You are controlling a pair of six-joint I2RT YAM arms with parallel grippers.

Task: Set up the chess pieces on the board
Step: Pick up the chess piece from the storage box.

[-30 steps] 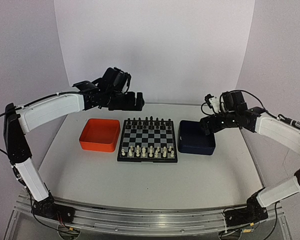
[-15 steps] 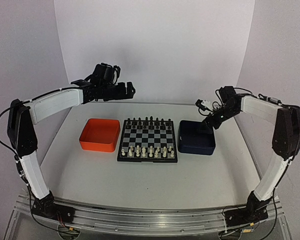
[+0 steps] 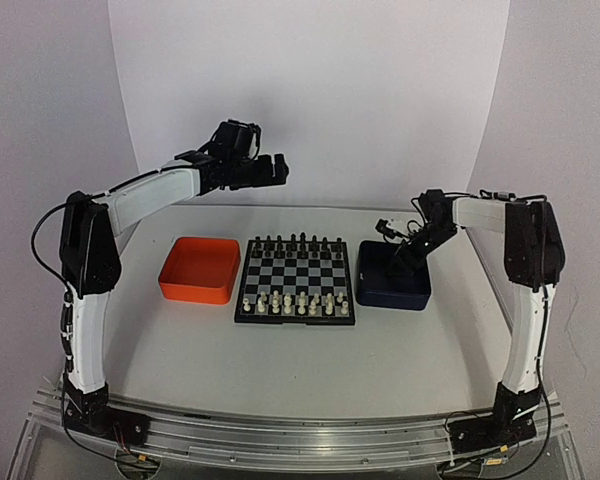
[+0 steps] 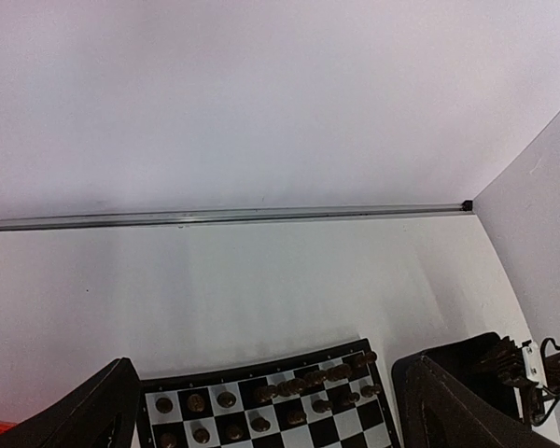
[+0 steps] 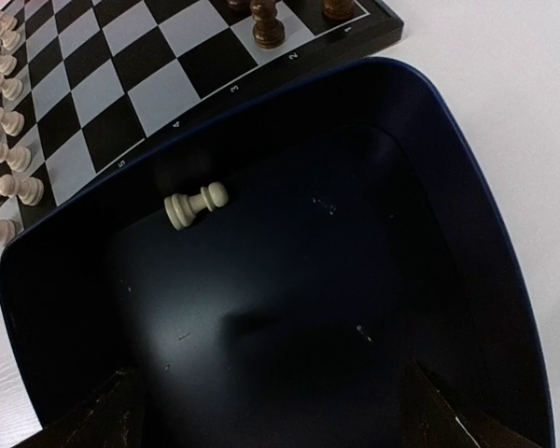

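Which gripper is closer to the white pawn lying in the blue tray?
Right. The right gripper hangs over the dark blue tray holding the white pawn; the left gripper is high beyond the board.

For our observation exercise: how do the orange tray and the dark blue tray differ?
The orange tray sits left of the board and looks empty; the dark blue tray sits right and holds one cream pawn lying on its side. Both are square and open-topped.
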